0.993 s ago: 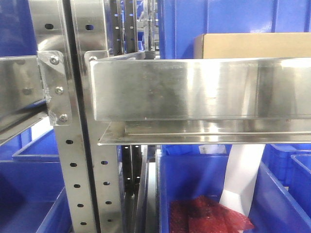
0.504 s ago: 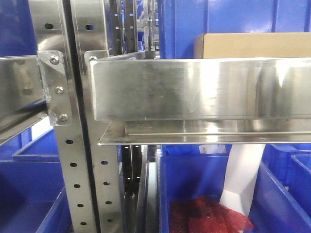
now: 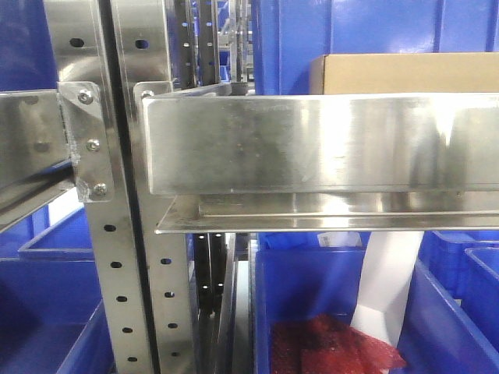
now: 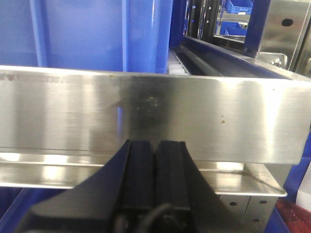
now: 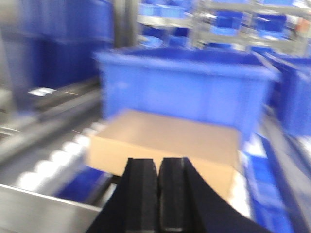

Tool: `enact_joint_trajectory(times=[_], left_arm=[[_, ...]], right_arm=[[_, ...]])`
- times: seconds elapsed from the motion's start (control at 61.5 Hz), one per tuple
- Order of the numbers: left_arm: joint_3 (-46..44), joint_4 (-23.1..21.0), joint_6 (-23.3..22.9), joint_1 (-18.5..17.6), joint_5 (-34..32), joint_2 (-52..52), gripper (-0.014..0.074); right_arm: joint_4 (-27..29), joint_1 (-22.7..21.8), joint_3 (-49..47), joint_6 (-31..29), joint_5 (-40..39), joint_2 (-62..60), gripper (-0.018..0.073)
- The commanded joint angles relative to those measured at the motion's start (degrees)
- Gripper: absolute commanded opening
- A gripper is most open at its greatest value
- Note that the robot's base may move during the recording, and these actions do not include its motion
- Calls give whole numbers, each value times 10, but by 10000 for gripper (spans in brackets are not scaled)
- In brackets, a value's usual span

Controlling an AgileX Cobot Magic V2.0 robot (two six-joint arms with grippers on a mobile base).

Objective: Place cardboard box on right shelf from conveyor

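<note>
you can see the cardboard box [image 3: 405,73] sitting up on the right shelf [image 3: 312,144], behind the tall shiny front lip. only its top part shows over the lip in the front view. behind it stands a big blue bin [image 3: 374,27]. in the right wrist view the picture is blurry, but you can see the box [image 5: 165,143] lying flat in front of that blue bin [image 5: 187,87], with the right gripper [image 5: 158,194] just in front of it. its two black fingers [image 5: 142,194] are pressed together and hold nothing, and they do not touch the box. in the left wrist view the left gripper [image 4: 155,179] is close to a shiny steel lip [image 4: 146,116]. its fingers are pressed together too, with nothing between them. under the shelf you can see another blue bin [image 3: 304,296] with something red [image 3: 335,347] inside it. a steel post with holes [image 3: 121,273] stands on the left.
</note>
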Motion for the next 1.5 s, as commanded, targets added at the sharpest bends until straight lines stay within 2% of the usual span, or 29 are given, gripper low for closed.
enact_joint_trajectory(times=[0.0, 0.163, 0.456, 0.57, 0.781, 1.481], left_arm=[[4, -3, 0, -1, -50, -9, -116], [4, -3, 0, -1, -50, -9, -116], [4, -3, 0, -1, -50, -9, -116], [4, -3, 0, -1, -50, -9, -116], [4, -3, 0, -1, -50, -9, -116], [4, -3, 0, -1, -50, -9, -116]], right_arm=[[-5, -43, 20, 9, -61, -21, 67], [-5, -99, 130, 20, -134, -98, 67], [-41, -104, 315, 24, -272, -179, 67], [-39, -104, 315, 27, -245, -179, 67], [-20, -104, 315, 28, -245, -179, 67], [-20, -104, 315, 28, -245, -179, 67]])
